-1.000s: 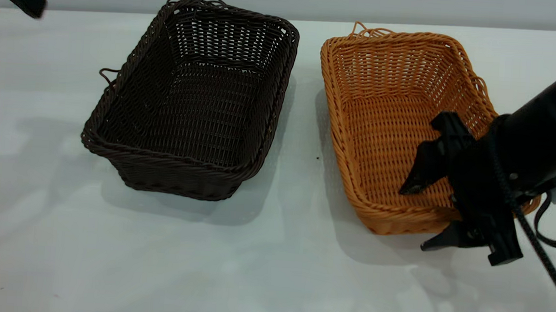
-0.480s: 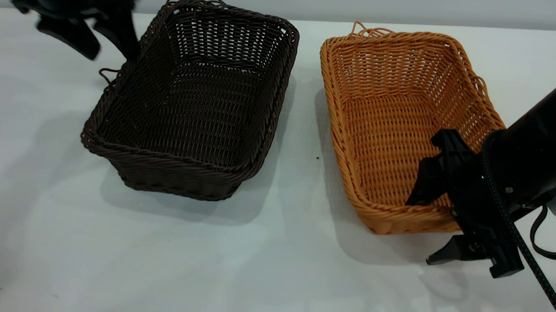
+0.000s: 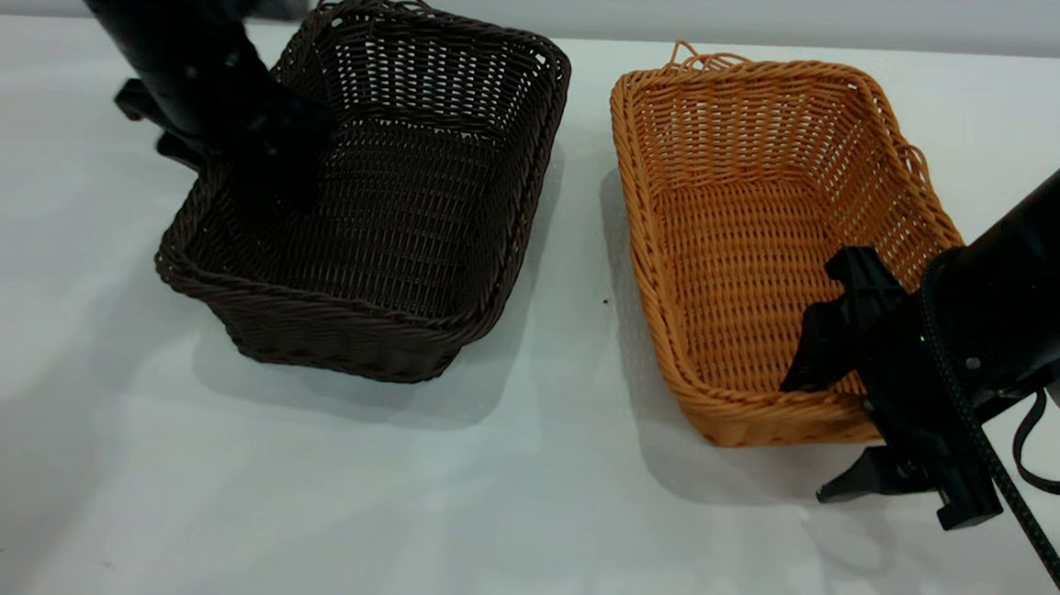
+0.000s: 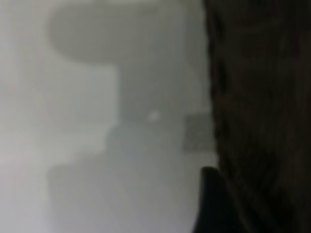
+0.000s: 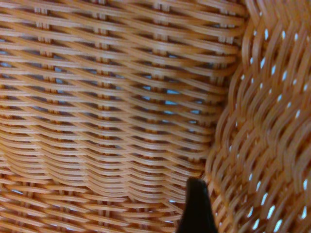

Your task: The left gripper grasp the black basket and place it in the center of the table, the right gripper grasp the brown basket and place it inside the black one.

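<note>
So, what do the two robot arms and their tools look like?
Both are black. The left tool ends a slimmer cylindrical arm with a thin black cable behind it. The right tool has two pointed fingers on a thick cylindrical arm, with a tiny green light and a braided black cable alongside.

No text, label, brand, number or sign can be read in any of the views.
</note>
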